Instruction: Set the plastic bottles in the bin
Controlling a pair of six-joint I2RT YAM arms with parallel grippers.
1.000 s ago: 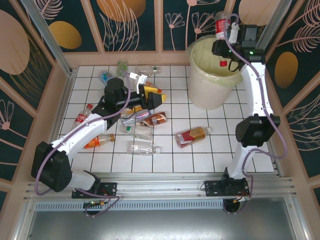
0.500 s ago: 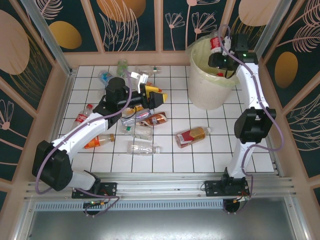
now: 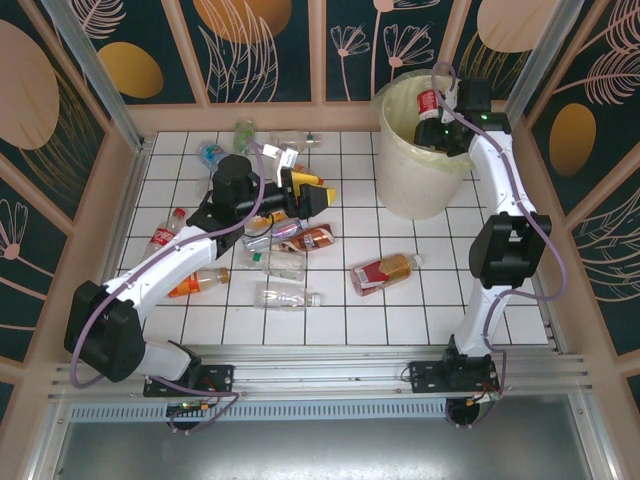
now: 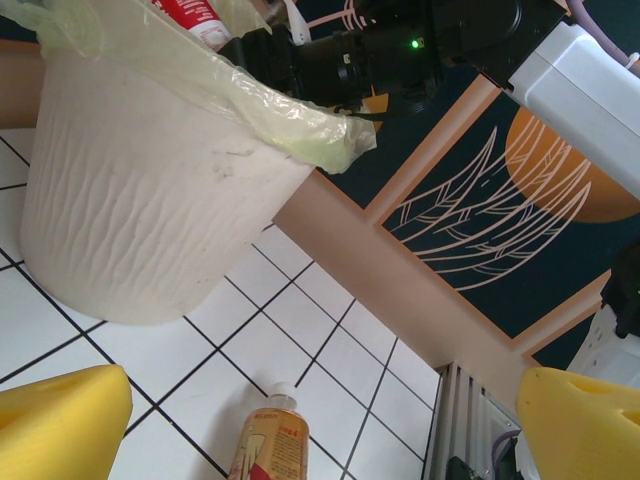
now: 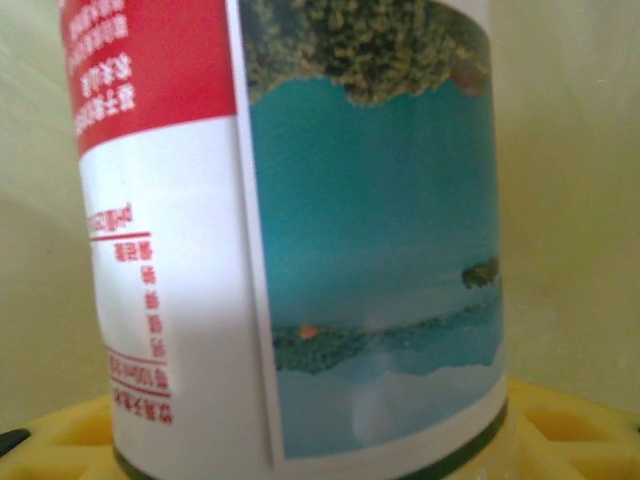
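Hanging over the one bin (image 3: 410, 180) at the table's (image 3: 400, 320) far right corner, right gripper (image 3: 432, 112) clamps one bottle (image 5: 300, 230); left gripper (image 3: 310, 190) gapes above roughly eleven more bottles (image 3: 285, 297)

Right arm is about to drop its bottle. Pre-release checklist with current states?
1. Right tool clamped on the red-labelled clear plastic bottle: ok, yellow pads on both sides in the wrist view.
2. Bottle above the mouth of the large round cream-white bin, inside the rim: ok.
3. Pale yellow-green bag liner folded over the rim: ok.
4. Left tool open and empty: ok.
5. Left tool apart from the bin: ok, it hangs over the pile of plastic bottles mid-table.
6. Room inside the bin under the bottle: cannot tell, the bottom is hidden.
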